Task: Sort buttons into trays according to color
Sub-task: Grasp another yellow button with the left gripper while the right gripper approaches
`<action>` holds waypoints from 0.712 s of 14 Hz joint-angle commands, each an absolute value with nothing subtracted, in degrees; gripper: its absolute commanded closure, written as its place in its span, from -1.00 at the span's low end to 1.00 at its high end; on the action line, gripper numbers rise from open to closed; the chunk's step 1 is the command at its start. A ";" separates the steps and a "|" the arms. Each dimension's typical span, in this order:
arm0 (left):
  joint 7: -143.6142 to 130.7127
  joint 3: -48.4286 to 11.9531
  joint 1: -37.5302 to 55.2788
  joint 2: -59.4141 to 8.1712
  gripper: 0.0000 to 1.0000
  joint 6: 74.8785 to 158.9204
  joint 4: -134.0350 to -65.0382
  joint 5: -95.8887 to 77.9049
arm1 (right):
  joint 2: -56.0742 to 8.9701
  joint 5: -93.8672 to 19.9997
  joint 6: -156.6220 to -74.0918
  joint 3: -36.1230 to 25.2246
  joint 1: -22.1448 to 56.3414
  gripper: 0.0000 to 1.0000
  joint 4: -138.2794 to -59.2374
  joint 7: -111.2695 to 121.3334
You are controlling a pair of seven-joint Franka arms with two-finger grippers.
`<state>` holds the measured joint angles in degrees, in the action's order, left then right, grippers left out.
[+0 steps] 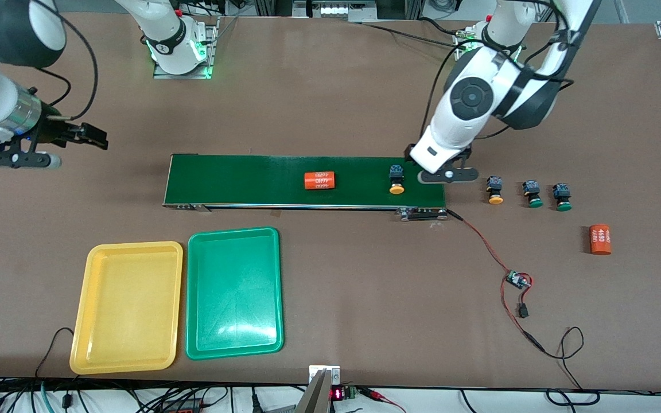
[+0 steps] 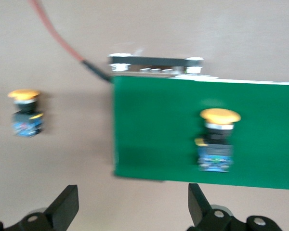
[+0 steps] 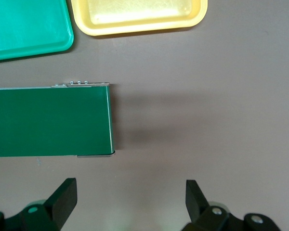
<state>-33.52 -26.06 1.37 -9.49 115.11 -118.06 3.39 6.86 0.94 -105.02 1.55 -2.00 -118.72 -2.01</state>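
Bent down over the conveyor belt [image 1: 307, 180] end, the left gripper [image 2: 130, 211] hangs with fingers apart above a yellow-capped button [image 2: 216, 140] lying on the belt, while the right gripper [image 3: 130, 207], likewise spread, waits past the belt's other end, trays [image 3: 139, 21] farther off.

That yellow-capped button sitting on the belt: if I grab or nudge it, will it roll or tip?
The yellow-capped button lies on its side on the conveyor belt, so tipping seems unlikely. Its round cap is wider than the boxy body, so a nudge would probably swing it in an arc rather than roll it straight. It looks rigid and light.
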 commanded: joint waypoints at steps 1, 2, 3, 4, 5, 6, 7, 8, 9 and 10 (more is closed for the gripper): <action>-23.34 -20.24 0.18 -9.76 -1.00 113.91 -119.61 3.52 | 14.05 0.53 -111.17 2.02 -1.76 -1.00 -128.30 -2.55; -18.51 -17.78 0.18 -9.76 -1.00 113.91 -119.79 3.60 | 14.58 0.53 -111.79 2.11 -1.67 -1.00 -129.36 -2.81; -14.11 -15.84 0.18 -9.93 -1.00 114.17 -120.40 3.60 | 14.76 0.53 -111.88 2.20 -1.23 -1.00 -129.64 -3.25; -11.28 -14.25 0.18 -10.19 -1.00 114.60 -121.19 3.60 | 14.77 0.53 -111.88 2.20 -0.10 -1.00 -129.64 -4.38; -8.99 -12.50 0.18 -10.46 -0.99 115.04 -121.98 3.52 | 14.68 0.53 -112.06 2.20 1.22 -1.00 -129.64 -6.48; -6.96 -11.35 0.18 -10.46 -0.99 116.70 -123.38 3.60 | 14.59 0.53 -112.67 2.20 3.58 -1.00 -129.64 -9.72; -4.68 -10.55 0.00 -10.46 -0.98 119.42 -125.57 3.60 | 14.24 0.53 -113.28 2.20 5.69 -1.00 -129.55 -12.10; -3.35 -9.50 0.00 -10.46 -0.98 122.84 -127.86 3.60 | 13.98 0.01 -113.90 2.11 6.06 -1.00 -129.55 -12.82; -2.38 -8.71 0.00 -10.55 -0.96 126.35 -130.23 3.60 | 13.89 -1.74 -114.17 2.20 6.33 -1.00 -129.46 -12.83; -1.50 -8.18 0.00 -11.07 -0.96 130.48 -132.34 3.60 | 13.80 -2.11 -114.52 2.28 7.11 -1.00 -129.46 -12.83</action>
<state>-4.33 -9.39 -0.29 -11.41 124.31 -127.81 3.42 13.26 -0.45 -113.09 2.51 6.20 -128.59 -12.04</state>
